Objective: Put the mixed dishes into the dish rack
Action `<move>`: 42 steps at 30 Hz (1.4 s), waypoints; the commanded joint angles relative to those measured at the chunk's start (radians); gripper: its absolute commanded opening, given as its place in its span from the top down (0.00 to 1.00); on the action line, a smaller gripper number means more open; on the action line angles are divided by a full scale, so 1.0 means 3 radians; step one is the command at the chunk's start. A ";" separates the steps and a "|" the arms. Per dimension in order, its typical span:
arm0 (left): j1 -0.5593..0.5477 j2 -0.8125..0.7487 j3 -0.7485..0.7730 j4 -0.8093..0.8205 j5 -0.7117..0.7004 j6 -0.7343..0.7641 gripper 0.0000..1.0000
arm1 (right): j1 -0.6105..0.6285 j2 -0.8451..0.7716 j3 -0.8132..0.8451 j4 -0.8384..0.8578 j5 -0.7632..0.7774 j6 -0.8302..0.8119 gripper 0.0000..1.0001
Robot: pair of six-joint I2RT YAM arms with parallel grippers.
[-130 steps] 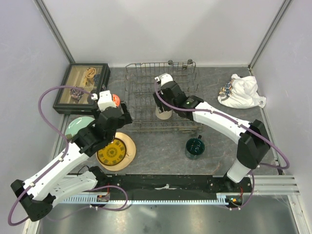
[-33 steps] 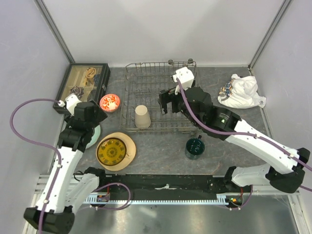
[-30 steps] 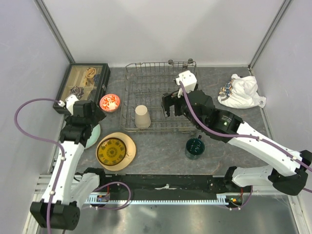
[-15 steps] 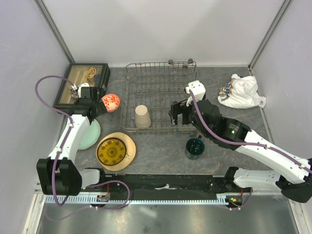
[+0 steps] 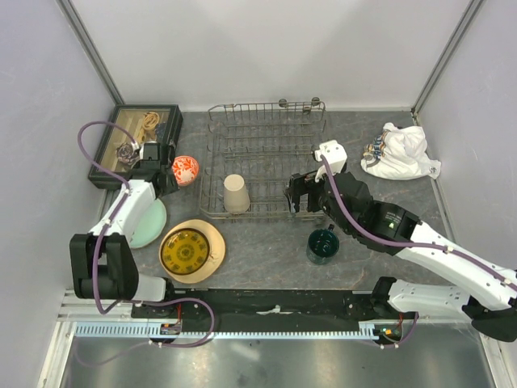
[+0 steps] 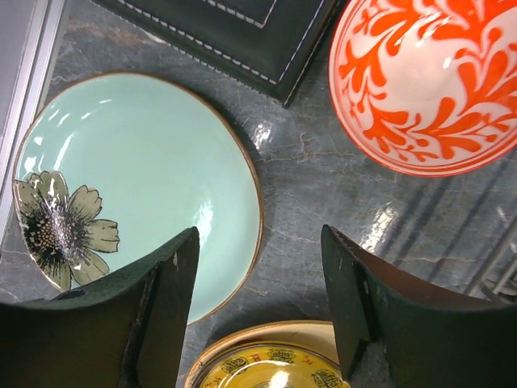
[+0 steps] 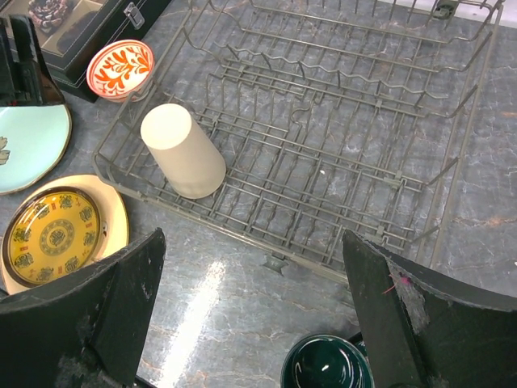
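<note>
1. One of six dishes is loaded. The beige cup stands upside down in the large grey wire dish rack, at its near-left corner.
2. Five are left, all on the grey stone-look table:
   - The small red-orange patterned bowl is just left of the rack.
   - The pale green flowered plate is near-left of the bowl.
   - The yellow patterned plate is stacked on a tan round plate, near the rack's near-left corner.
   - The dark green mug is just near of the rack's near-right side.
3. The rack holds only the cup, and the rest of the prongs are bare. The bowl and mug look empty.
4. The left end effector is spread open and holds nothing. It hangs over the gap between the green plate and the bowl.
5. The right end effector is also spread wide and empty. It sits above the rack's near edge, with the mug just below it.
6. My guess is the bowl or green plate goes next on the left, and the mug on the right.
7. Not part of the task are the dark glass-topped box at far left and the white cloth bundle at far right.
</note>
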 commanded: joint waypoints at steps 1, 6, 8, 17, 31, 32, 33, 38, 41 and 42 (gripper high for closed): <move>0.0013 0.0242 -0.0046 0.0174 -0.0112 0.0014 0.32 | 0.0008 -0.0089 -0.0068 0.0073 0.0085 0.0057 0.02; 0.0013 0.0426 -0.0071 0.0179 -0.0271 -0.0016 0.32 | 0.0008 -0.0145 -0.0124 0.0113 0.0095 0.0067 0.02; 0.0013 0.0421 -0.0127 0.0214 -0.0362 -0.0016 0.31 | 0.0003 -0.0170 -0.0180 0.0144 0.0105 0.0057 0.02; 0.0013 0.0488 -0.0199 0.0286 -0.0598 0.0014 0.31 | 0.0003 -0.0273 -0.0221 0.0149 0.0105 0.0041 0.02; -0.0038 0.0876 -0.0020 0.0373 -0.0767 0.0081 0.31 | 0.0008 -0.0390 -0.0267 0.0149 0.0121 0.0092 0.02; -0.0048 0.0897 0.0000 0.0383 -0.0777 0.0086 0.31 | 0.0008 -0.0390 -0.0267 0.0149 0.0121 0.0087 0.02; -0.0054 0.0907 0.0005 0.0388 -0.0782 0.0091 0.31 | 0.0008 -0.0385 -0.0267 0.0149 0.0126 0.0087 0.02; -0.0084 0.1040 0.0046 0.0363 -0.0848 0.0132 0.31 | 0.0008 -0.0370 -0.0272 0.0149 0.0126 0.0092 0.02; -0.0089 0.1071 0.0062 0.0317 -0.0915 0.0111 0.31 | 0.0008 -0.0339 -0.0267 0.0165 0.0131 0.0098 0.02; -0.0089 0.1071 0.0062 0.0296 -0.0930 0.0106 0.31 | 0.0008 -0.0329 -0.0262 0.0180 0.0121 0.0098 0.02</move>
